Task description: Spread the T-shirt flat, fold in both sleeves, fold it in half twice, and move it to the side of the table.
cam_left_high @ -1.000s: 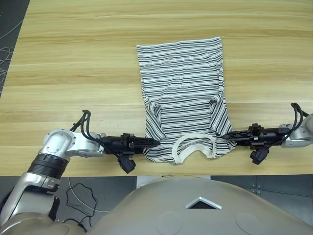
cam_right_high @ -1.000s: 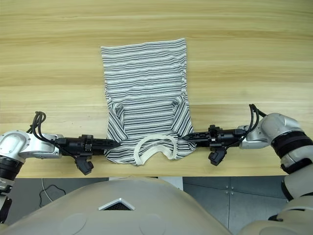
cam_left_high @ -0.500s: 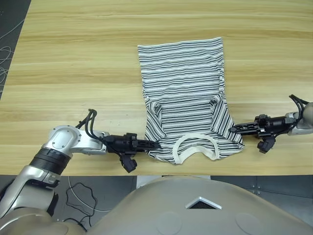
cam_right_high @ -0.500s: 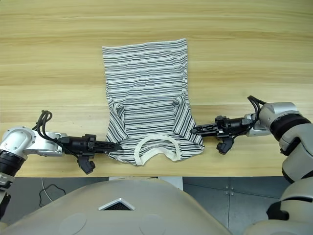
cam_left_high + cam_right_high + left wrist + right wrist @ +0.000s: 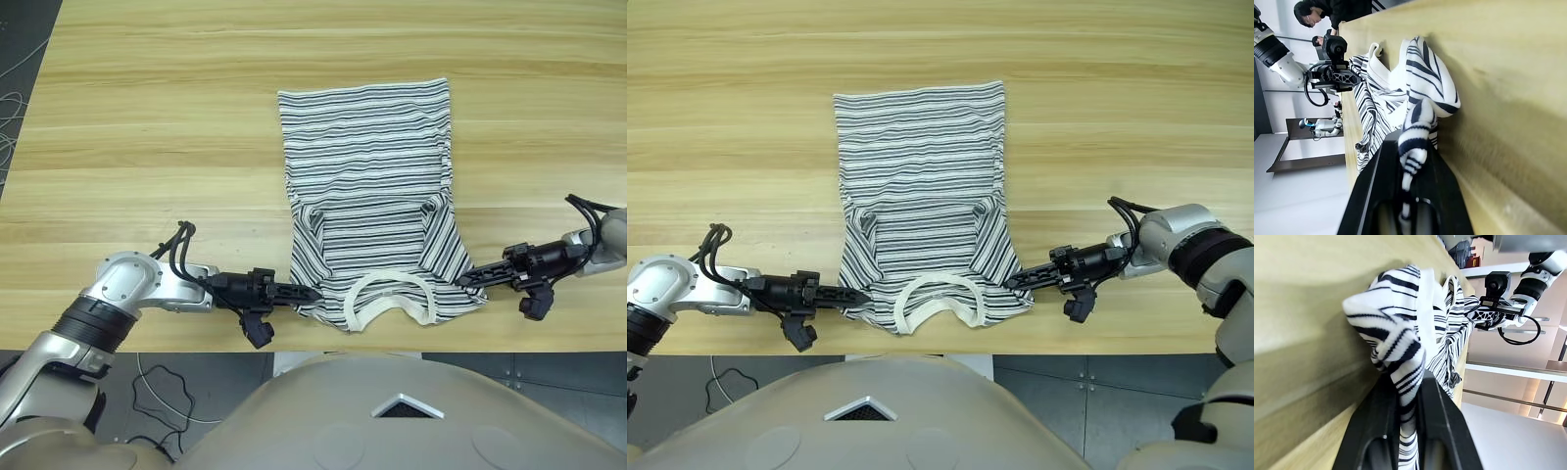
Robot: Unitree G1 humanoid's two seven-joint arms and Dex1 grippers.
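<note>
Over the last second the right gripper (image 5: 462,281) has swung outward and come back in at the near right shoulder, drawing that corner of the T-shirt (image 5: 367,166) wider. The left gripper (image 5: 312,292) has crept a little toward the collar (image 5: 390,299). Each gripper is clamped on a bunch of striped cloth at its own shoulder corner, and both wrist views show the fabric pinched between the fingers. The T-shirt lies on the bench (image 5: 147,117) in the middle. Its long axis runs straight away from the robot, with the collar at the near edge and the hem (image 5: 362,90) at the far end. Both sleeves look already folded in over the chest. The step in hand seems to be the first half-fold. To do it well, lift both corners together and level, and keep the cloth between them lightly taut. Carry them over to the hem so the edges meet squarely, without dragging the far half along the bench.
</note>
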